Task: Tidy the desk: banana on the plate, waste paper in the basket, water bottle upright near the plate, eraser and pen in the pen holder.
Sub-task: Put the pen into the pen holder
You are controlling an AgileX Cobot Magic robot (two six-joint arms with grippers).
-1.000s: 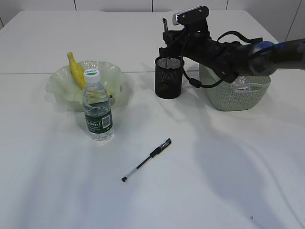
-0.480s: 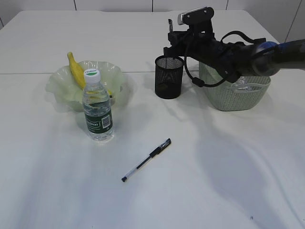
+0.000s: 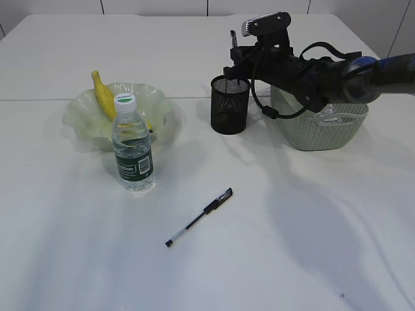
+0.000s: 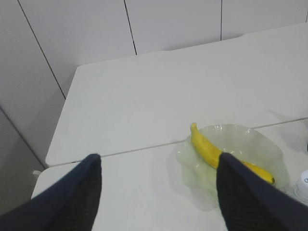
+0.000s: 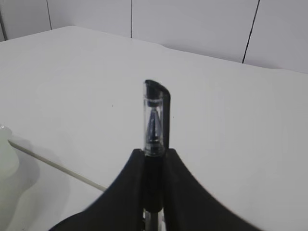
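Observation:
My right gripper is shut on a black-capped clear pen, held upright just above the black mesh pen holder. A second pen lies on the desk in front. The banana lies in the green plate; both show in the left wrist view, banana and plate. The water bottle stands upright in front of the plate. Waste paper sits in the basket. My left gripper is open and empty. The eraser is not in view.
The right arm reaches across above the basket and the pen holder. The desk's seam runs left to right behind the plate. The bottle's white cap shows at the right edge of the left wrist view.
My right gripper with the pen has moved a little down and to the right above the pen holder. Everything on the desk stays where it was.

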